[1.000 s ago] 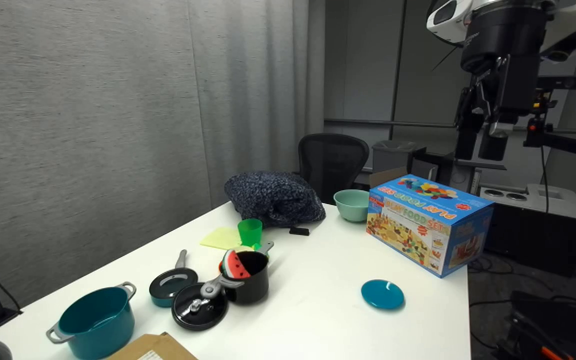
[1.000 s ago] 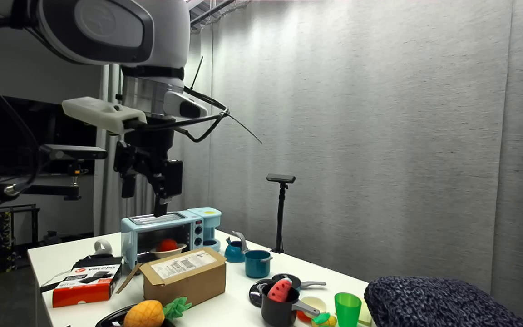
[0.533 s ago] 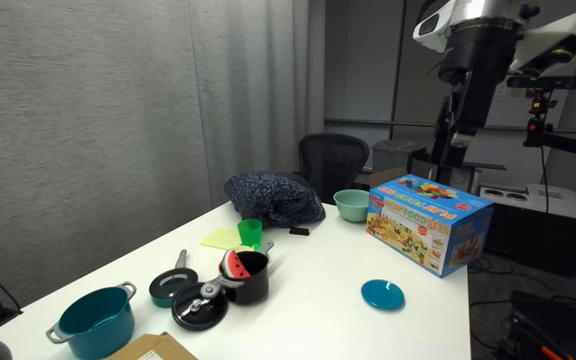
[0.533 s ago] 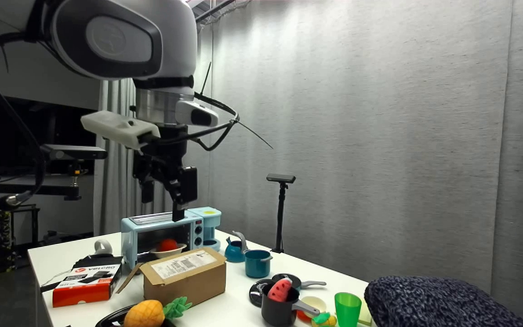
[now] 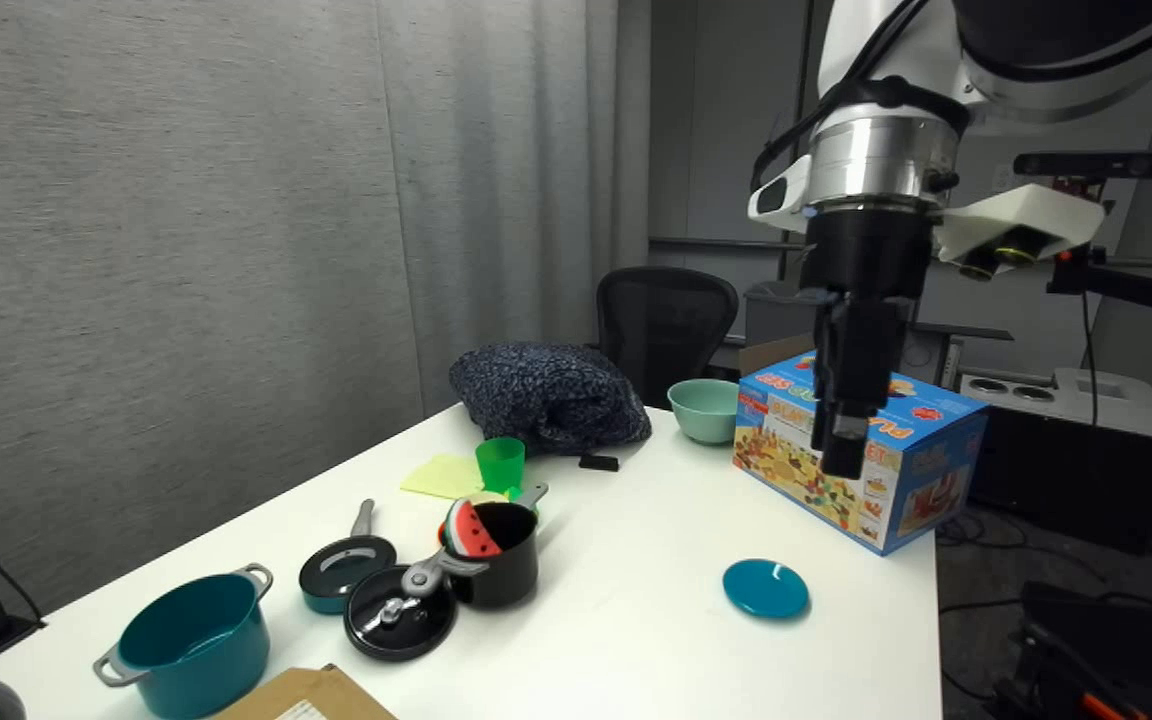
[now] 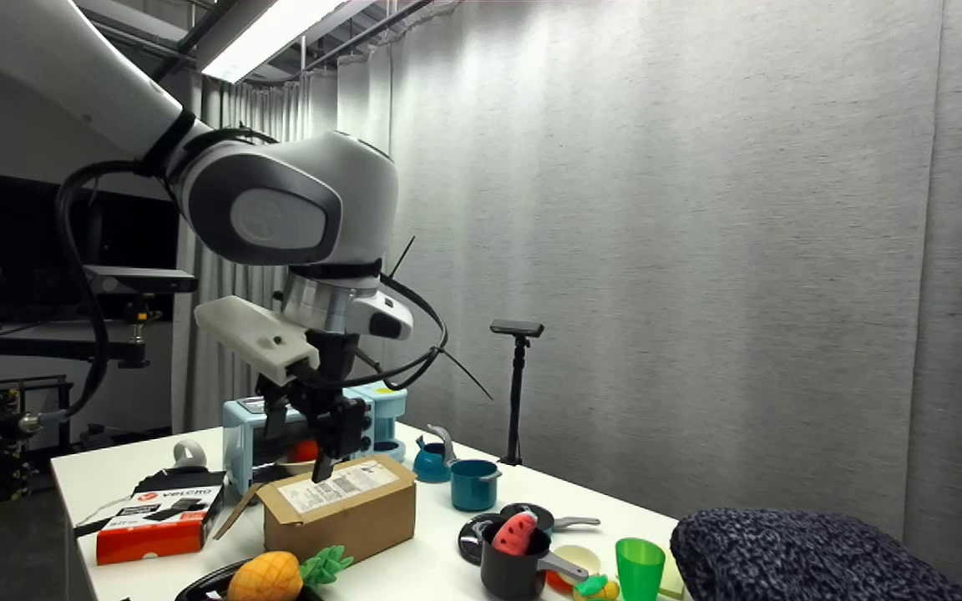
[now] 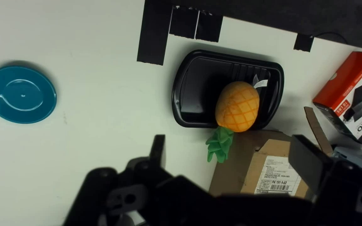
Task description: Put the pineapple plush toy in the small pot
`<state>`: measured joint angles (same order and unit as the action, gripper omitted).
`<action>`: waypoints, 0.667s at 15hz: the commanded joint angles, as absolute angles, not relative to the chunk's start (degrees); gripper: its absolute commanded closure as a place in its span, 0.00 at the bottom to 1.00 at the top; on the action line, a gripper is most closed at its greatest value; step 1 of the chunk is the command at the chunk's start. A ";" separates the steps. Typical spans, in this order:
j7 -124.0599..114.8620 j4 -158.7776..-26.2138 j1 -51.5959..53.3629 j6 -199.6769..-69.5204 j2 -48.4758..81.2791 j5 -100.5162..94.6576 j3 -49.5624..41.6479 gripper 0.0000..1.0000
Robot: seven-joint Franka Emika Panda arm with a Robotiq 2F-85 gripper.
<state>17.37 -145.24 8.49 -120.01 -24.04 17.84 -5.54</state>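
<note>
The pineapple plush toy [image 7: 238, 106], orange with a green leafy top, lies in a black tray [image 7: 193, 123] in the wrist view, its leaves hanging over the rim beside a cardboard box. It also shows at the bottom of an exterior view [image 6: 265, 578]. The small dark pot [image 5: 508, 582] stands on the table with a watermelon slice toy [image 5: 472, 532] in it; the pot also shows in an exterior view [image 6: 508, 576]. My gripper [image 7: 230, 149] is open and empty, its fingers wide apart, above the table; it shows in both exterior views [image 5: 841, 460] [image 6: 299, 455].
The cardboard box [image 6: 364, 505] and a red-white Velcro box [image 6: 159, 526] flank the tray. A teal disc [image 5: 765, 588], black lid [image 5: 398, 620], black pan [image 5: 346, 565], teal pot [image 5: 201, 650] and blue food-set box [image 5: 836, 440] are on the table.
My gripper has come down, toward the left in an exterior view and a little right in another, and has turned. It stays open. The table objects have not moved.
</note>
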 commanded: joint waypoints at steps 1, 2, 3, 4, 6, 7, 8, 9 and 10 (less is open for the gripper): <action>17.66 -145.14 7.47 -119.79 -23.68 18.20 -4.53 0.00; 17.65 -145.15 7.40 -119.79 -23.75 18.19 -4.52 0.00; 17.65 -145.14 7.28 -119.79 -23.97 18.18 -4.60 0.00; 17.64 -145.14 7.20 -119.79 -24.10 18.17 -4.63 0.00; 17.64 -145.14 7.20 -119.79 -24.16 18.17 -4.62 0.00; 17.64 -145.14 7.20 -119.79 -24.16 18.17 -4.62 0.00; 17.64 -145.14 7.20 -119.79 -24.16 18.17 -4.62 0.00; 17.64 -145.14 7.20 -119.79 -24.16 18.17 -4.62 0.00; 17.64 -145.14 7.20 -119.79 -24.16 18.17 -4.62 0.00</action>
<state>17.36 -145.25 8.06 -120.02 -24.20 17.84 -5.40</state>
